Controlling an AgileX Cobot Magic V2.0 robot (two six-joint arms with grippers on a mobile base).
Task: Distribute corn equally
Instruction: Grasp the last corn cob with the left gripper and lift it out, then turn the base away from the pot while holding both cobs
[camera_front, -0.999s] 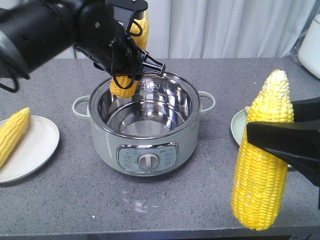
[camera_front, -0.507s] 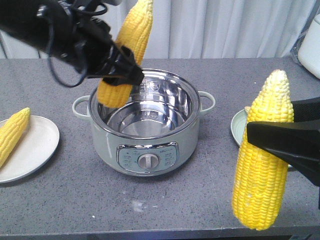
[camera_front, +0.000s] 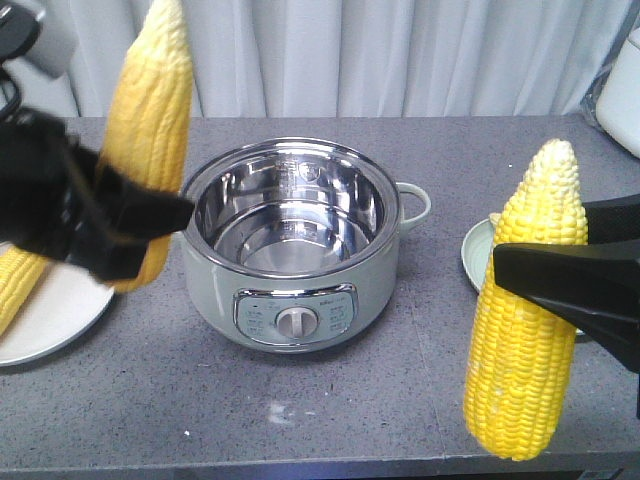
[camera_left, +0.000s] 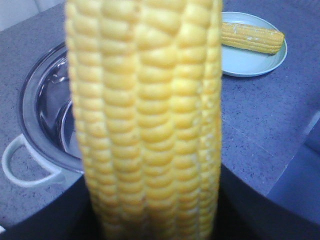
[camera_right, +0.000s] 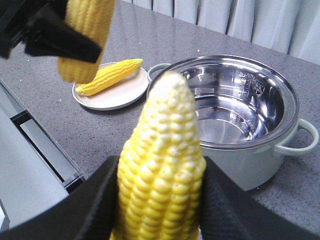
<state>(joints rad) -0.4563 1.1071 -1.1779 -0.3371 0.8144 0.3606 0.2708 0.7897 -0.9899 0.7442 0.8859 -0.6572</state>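
Clamping the left pincer (camera_front: 140, 215) round the lower half of the left cob (camera_front: 150, 100), held upright at the frame's left edge, tip reaching the upper left. Gripping the right cob (camera_front: 525, 380) the same way in the right pincer (camera_front: 545, 275) at the lower right, tip up, close to the camera.

Risking a bounce or a roll off a plate if letting go upright from this height; likely needing to tilt each cob flat and lower it first. Risking too a knock against the third cob (camera_front: 18, 285), lying on the left plate (camera_front: 55, 320) just below the left pincer.

Showing a fourth cob (camera_left: 252, 37) lying on the right plate (camera_front: 474, 250) in the left wrist view. Standing empty between the plates on the worktop (camera_front: 330, 400): the pot (camera_front: 290, 290).
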